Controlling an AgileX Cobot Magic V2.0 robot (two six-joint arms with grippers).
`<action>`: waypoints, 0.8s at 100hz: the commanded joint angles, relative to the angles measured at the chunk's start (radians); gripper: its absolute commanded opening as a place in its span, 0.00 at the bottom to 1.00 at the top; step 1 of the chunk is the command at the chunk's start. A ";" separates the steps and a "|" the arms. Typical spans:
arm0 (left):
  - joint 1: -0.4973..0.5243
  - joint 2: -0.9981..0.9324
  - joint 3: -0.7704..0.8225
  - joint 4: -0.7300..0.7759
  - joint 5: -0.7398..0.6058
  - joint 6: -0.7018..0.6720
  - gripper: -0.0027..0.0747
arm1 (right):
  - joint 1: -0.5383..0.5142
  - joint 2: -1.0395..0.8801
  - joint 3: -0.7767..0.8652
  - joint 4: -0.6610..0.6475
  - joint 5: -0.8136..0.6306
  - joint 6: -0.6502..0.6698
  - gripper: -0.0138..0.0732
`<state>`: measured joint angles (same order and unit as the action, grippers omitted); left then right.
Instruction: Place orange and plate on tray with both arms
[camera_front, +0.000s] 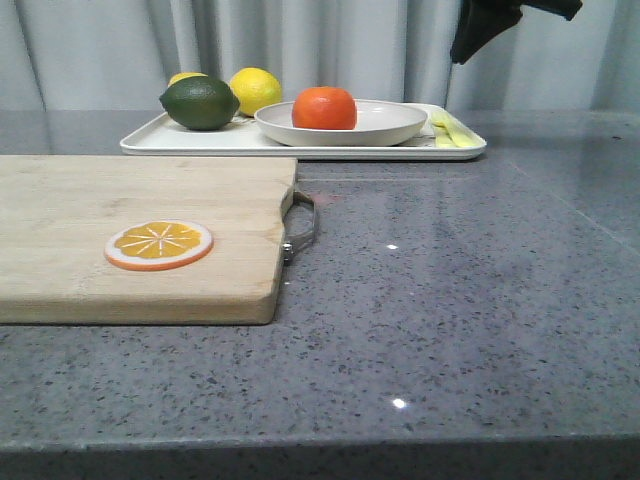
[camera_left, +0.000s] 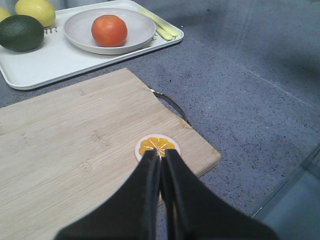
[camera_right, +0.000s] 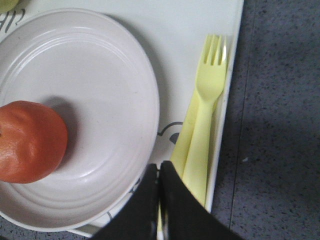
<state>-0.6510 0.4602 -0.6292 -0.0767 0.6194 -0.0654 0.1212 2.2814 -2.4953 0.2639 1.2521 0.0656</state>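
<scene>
The orange (camera_front: 324, 107) sits in the off-white plate (camera_front: 385, 128), and the plate rests on the white tray (camera_front: 180, 140) at the back of the table. They also show in the left wrist view: orange (camera_left: 109, 30), plate (camera_left: 137, 34), tray (camera_left: 50, 62). My left gripper (camera_left: 160, 154) is shut and empty, hovering over the cutting board above the orange slice. My right gripper (camera_right: 159, 167) is shut and empty, low over the tray beside the plate (camera_right: 110, 100), near the orange (camera_right: 30, 141). Part of the right arm (camera_front: 480, 30) shows at the top of the front view.
A wooden cutting board (camera_front: 120, 230) with a metal handle lies front left, with a flat orange slice (camera_front: 159, 244) on it. A dark green lime (camera_front: 200, 102) and yellow lemons (camera_front: 256, 90) sit on the tray. Yellow forks (camera_right: 202, 125) lie along the tray's end.
</scene>
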 joint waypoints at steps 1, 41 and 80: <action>0.001 0.003 -0.029 -0.004 -0.073 -0.008 0.01 | -0.005 -0.105 -0.027 -0.012 0.086 -0.005 0.09; 0.001 0.003 -0.029 -0.004 -0.073 -0.008 0.01 | 0.040 -0.290 0.129 -0.048 0.087 -0.012 0.09; 0.001 0.003 -0.029 -0.004 -0.073 -0.008 0.01 | 0.122 -0.607 0.502 -0.084 -0.112 -0.034 0.09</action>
<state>-0.6510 0.4602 -0.6292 -0.0767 0.6194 -0.0654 0.2277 1.7993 -2.0406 0.1811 1.2344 0.0475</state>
